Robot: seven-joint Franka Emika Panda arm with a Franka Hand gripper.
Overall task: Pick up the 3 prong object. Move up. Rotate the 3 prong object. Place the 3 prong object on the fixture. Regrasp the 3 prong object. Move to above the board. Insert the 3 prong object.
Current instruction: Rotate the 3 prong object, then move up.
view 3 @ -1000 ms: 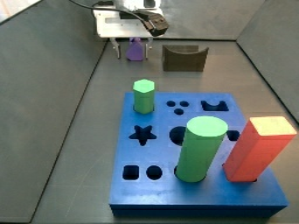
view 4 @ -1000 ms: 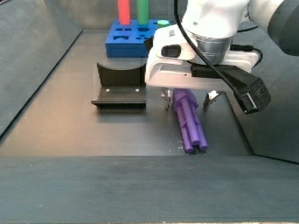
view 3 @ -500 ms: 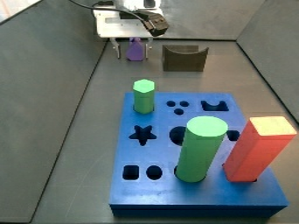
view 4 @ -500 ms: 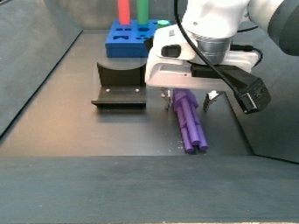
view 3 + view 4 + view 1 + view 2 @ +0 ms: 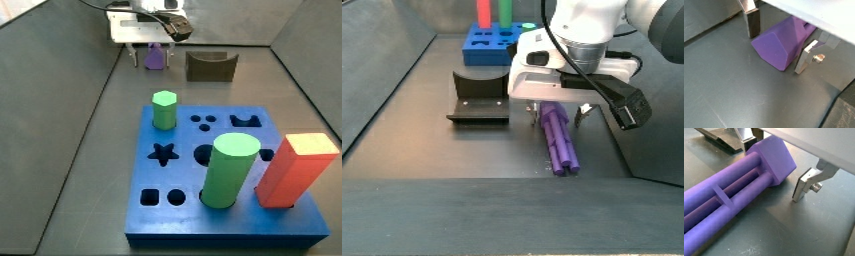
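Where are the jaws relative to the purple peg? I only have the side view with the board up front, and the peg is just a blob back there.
Observer: The peg lies flat on the floor, pointing away from the board. The gripper is down over the peg's end nearer the board.
Operator: Jaws shut on it?
Observer: No. In a wrist view one finger stands clear of the peg's side, with floor showing between them. The jaws straddle the peg, open.
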